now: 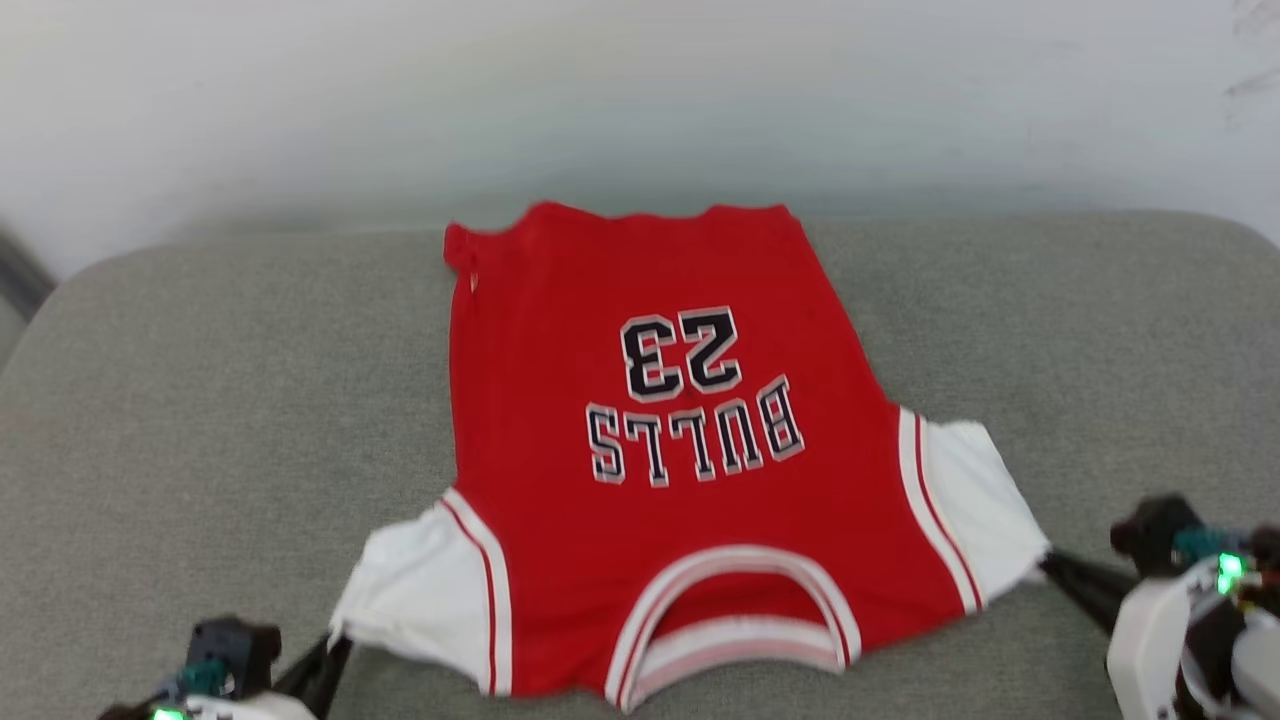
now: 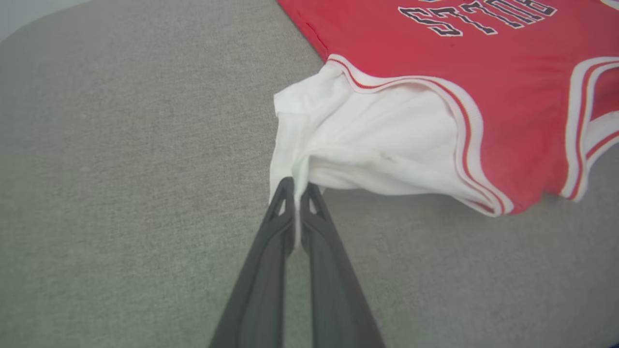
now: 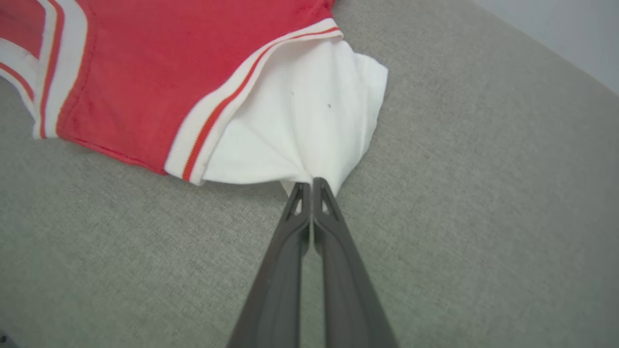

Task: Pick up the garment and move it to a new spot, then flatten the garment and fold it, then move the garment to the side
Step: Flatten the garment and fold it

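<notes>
Garment (image 1: 690, 450) lies spread on the grey cushion (image 1: 200, 400); left hand (image 2: 296, 186) and right hand (image 3: 309, 183) each pinch a white sleeve.

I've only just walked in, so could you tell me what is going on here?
The robot is working on a red BULLS 23 jersey, spread lettering-up on a grey upholstered surface with the collar nearest the robot. Its left gripper is shut on the edge of the white sleeve on its left, and its right gripper is shut on the white sleeve on its right. The jersey lies mostly flat; no fold has been made yet.
</notes>
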{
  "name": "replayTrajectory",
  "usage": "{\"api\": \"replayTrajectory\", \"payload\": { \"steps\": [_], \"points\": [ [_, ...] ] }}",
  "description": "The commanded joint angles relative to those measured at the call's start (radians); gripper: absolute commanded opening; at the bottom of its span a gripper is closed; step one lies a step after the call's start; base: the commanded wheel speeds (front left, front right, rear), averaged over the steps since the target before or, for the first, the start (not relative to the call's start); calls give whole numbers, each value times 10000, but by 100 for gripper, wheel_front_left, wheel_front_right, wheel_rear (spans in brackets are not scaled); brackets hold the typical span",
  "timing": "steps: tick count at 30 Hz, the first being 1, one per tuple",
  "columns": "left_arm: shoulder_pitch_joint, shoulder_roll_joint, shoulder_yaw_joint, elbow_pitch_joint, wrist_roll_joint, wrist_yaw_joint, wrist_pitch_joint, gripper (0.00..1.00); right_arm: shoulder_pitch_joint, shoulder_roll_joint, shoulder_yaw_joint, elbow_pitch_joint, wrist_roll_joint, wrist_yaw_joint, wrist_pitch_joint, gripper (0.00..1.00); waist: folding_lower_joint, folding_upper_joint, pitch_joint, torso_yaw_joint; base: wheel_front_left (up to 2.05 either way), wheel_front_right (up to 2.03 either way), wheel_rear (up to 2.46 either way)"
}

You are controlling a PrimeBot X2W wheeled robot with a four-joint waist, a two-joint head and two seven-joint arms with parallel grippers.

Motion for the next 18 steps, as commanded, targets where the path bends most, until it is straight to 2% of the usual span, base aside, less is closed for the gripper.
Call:
{"api": "replayTrajectory", "payload": {
  "steps": [1,7,8,13,14,15,16,18],
  "points": [
    [421,165,-58,-256,-108,190,58,0,608,-211,-52,-215,50,-11,106,0,3,0,-321,4,0,0,0],
    [1661,787,-121,-1205,-504,873,47,0,2568,-1033,-521,-1571,193,-12,658,0,3,0,-637,23,0,0,0],
    [2060,980,-157,-1541,-582,1133,10,0,3409,-1348,-900,-2387,135,-12,1110,0,3,0,-633,6,0,0,0],
    [2226,1062,-10,-1994,-543,1450,-57,0,4303,-1441,-1994,-3191,-161,-12,1890,0,3,0,-549,-41,0,0,0],
    [2187,1063,9,-2068,-477,1501,-74,0,4334,-1400,-2331,-3272,-261,-12,1983,39,3,0,-530,-49,0,0,0],
    [2120,1055,42,-2155,-436,1561,-90,0,4371,-1343,-2671,-3378,-373,-12,2109,92,3,0,-511,-49,0,0,0],
    [2067,1041,58,-2234,-399,1617,-94,0,4391,-1287,-3004,-3520,-504,-11,2222,100,3,0,-482,-47,0,0,0],
    [1952,991,123,-2395,-298,1717,-114,0,4295,-1288,-3734,-3814,-791,-11,2457,100,3,0,-411,-34,0,0,0]
  ]
}}
